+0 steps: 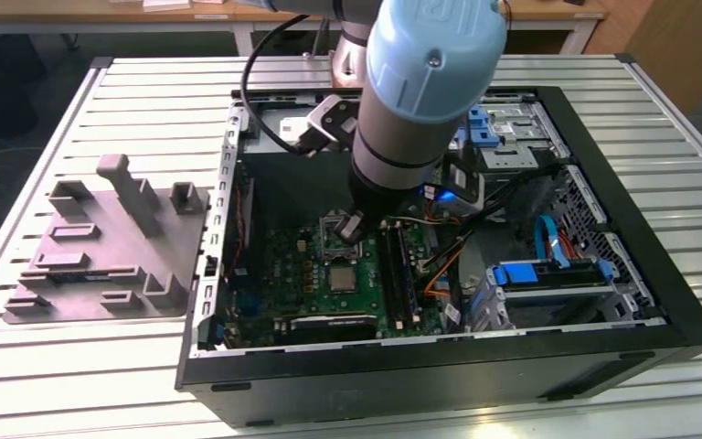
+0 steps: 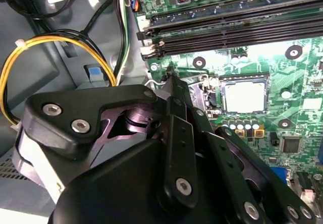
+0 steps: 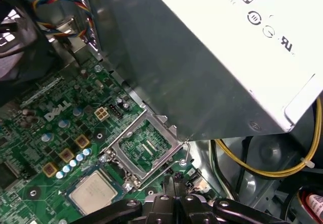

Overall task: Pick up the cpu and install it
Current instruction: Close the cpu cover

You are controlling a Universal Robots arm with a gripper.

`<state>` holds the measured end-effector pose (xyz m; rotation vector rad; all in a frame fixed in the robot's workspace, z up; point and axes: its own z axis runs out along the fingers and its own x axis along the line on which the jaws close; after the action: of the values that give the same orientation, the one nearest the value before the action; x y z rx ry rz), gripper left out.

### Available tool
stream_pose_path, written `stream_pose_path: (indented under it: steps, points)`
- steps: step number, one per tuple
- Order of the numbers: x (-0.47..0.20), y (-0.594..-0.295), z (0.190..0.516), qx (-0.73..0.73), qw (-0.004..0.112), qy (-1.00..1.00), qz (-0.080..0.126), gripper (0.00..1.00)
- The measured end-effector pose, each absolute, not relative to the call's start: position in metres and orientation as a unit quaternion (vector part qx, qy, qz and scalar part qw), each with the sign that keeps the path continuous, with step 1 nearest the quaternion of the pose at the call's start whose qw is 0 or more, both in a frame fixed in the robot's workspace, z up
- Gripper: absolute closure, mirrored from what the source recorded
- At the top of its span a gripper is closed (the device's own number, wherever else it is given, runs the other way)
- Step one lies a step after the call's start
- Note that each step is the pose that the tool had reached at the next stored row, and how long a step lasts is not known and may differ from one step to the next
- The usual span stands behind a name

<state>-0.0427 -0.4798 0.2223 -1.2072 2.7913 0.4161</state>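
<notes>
The cpu (image 3: 93, 192) lies uncovered on the board, open from above. Just beside it stands the raised socket frame (image 3: 145, 148), with the grey box (image 3: 202, 77) overhanging; memory slots (image 2: 227, 27) flank the other side.

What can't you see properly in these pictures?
- Exterior view: the arm hides the part of the motherboard behind it.
- Second wrist view: the pincer and its black body cover much of the board beside the cpu.
- First wrist view: the grey metal box hides whatever lies under it, and its label is cut off by the picture's edge.
</notes>
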Motion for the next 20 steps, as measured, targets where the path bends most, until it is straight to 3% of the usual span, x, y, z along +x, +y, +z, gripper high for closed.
stream_pose_path:
  steps: [20]
  points:
    - [-0.035, -0.465, 0.215, -0.394, 0.036, 0.908, 0.136, 0.89]
